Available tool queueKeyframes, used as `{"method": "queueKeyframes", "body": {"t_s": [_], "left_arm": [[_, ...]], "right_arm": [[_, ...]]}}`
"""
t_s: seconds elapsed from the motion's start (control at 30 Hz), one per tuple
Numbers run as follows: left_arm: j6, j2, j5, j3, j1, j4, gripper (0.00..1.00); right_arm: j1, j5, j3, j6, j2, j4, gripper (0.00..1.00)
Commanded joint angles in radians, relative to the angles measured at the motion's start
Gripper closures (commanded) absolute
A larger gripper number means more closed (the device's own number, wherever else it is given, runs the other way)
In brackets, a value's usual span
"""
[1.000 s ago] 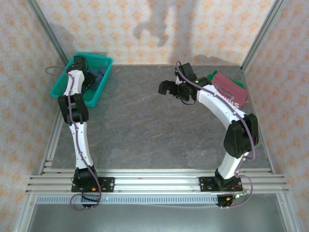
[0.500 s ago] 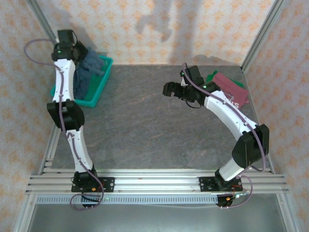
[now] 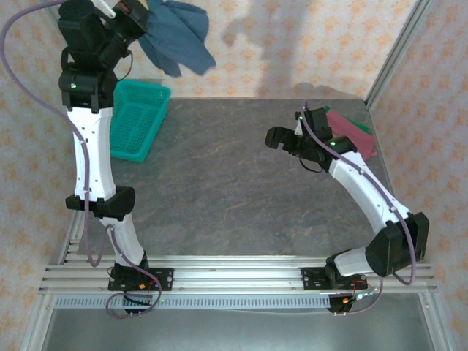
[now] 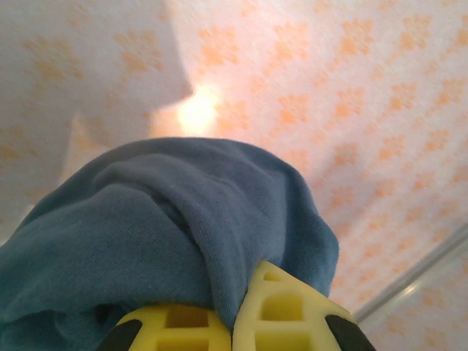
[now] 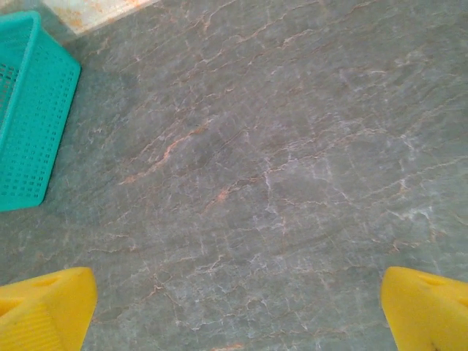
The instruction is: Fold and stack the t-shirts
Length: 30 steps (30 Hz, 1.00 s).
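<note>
Left gripper: pinched shut on a bunch of the slate-blue t-shirt, with cloth welling up over the yellow fingers.
Slate-blue t-shirt: up in the air at the far left, dangling from the high left arm against the patterned wall. It hangs above and beyond the teal mesh basket and touches neither the basket nor the table.
Right gripper: jaws spread wide with nothing between them, hovering over bare grey table right of the middle.
Dark red t-shirt: lying at the far right of the table, just behind the right arm, which covers part of it.
Step in hand: by my reading, carrying the blue shirt out to open table so it can be spread for folding.
How it will handle: soft, light and limp. Caught by one bunched handful, it hangs as a crumpled wad and will drape or twist wherever it lands. It is not fragile and not likely to slip from a firm pinch.
Where to take hold: I'd say a free hanging edge, a hem corner or a shoulder seam, for the open right gripper, so the two arms can pull it flat.
Risk: a trailing fold may catch the basket's rim, or the shirt may land in a heap.
</note>
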Motion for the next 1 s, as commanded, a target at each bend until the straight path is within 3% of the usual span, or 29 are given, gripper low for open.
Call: {"method": "queueKeyframes", "body": {"t_s": [0.0, 0.13, 0.2, 0.23, 0.3, 0.33, 0.37, 0.4, 0.47, 0.57, 0.7, 0.83, 0.97], "left_arm": [[0.020, -0.032, 0.021, -0.078, -0.098, -0.067, 1.00], [0.041, -0.104, -0.021, -0.430, -0.268, -0.042, 1.00], [-0.003, -0.140, -0.035, -0.680, -0.341, 0.090, 1.00], [-0.021, -0.142, -0.046, -0.794, -0.372, 0.160, 0.94], [-0.048, -0.104, -0.060, -0.930, -0.406, 0.214, 0.44], [-0.070, -0.084, -0.046, -0.971, -0.410, 0.229, 0.33], [-0.109, -0.081, -0.050, -1.030, -0.413, 0.249, 0.12], [-0.133, -0.109, -0.071, -1.090, -0.418, 0.282, 0.00], [-0.147, -0.210, -0.154, -1.196, -0.430, 0.307, 0.00], [-0.147, -0.369, -0.272, -1.245, -0.430, 0.171, 0.00], [-0.120, -0.548, -0.331, -1.345, -0.412, 0.022, 0.00], [-0.143, -0.665, -0.220, -1.565, -0.296, 0.034, 0.00], [-0.087, -0.648, -0.146, -1.645, -0.251, 0.063, 0.00]], "right_arm": [[-0.020, 0.026, -0.047, -0.001, -0.072, 0.022, 0.01], [-0.032, 0.053, -0.123, 0.010, -0.137, 0.019, 0.01], [-0.035, 0.057, -0.163, 0.018, -0.161, 0.022, 0.01], [-0.037, 0.058, -0.184, 0.024, -0.173, 0.027, 0.01], [-0.037, 0.045, -0.228, 0.032, -0.179, 0.045, 0.01], [-0.037, 0.037, -0.246, 0.035, -0.178, 0.049, 0.00], [-0.036, 0.029, -0.264, 0.035, -0.192, 0.049, 0.01], [-0.037, 0.032, -0.280, 0.033, -0.210, 0.038, 0.01], [-0.036, 0.049, -0.306, 0.034, -0.223, 0.002, 0.01], [-0.037, 0.042, -0.354, 0.031, -0.260, -0.032, 0.01], [-0.036, -0.012, -0.417, 0.079, -0.315, -0.045, 0.00], [-0.022, -0.126, -0.475, 0.181, -0.351, -0.060, 0.04], [0.092, -0.180, -0.536, 0.287, -0.338, -0.052, 0.11]]}}
